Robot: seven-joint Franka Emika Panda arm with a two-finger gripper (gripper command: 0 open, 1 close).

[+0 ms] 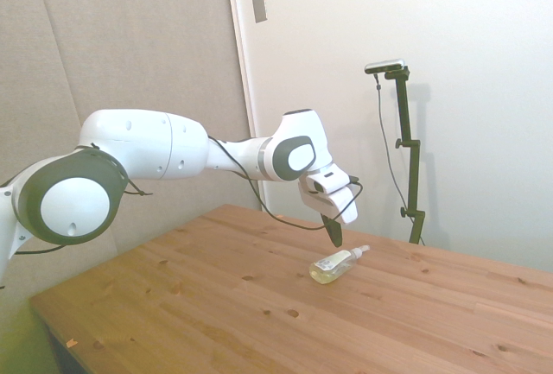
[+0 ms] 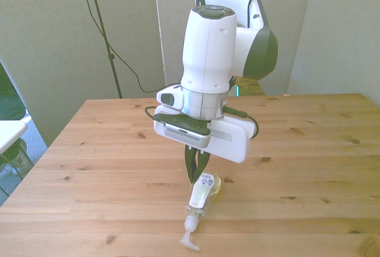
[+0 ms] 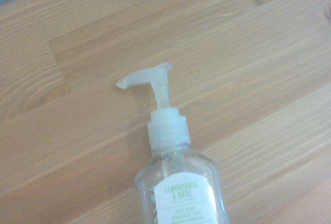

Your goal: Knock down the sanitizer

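The sanitizer [image 2: 202,195] lay on its side on the worktop [image 2: 309,150], pump toward the near edge, with the gripper [image 2: 196,173] closed and empty just above its base, so the knock-down looked done and only a retreat seemed needed.

Bright, even daylight, soft shadows on the table [image 1: 216,305], wrist view slightly soft — mild haze throughout

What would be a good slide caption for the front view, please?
Sanitizer lies toppled on the wooden table, end effector just above it.
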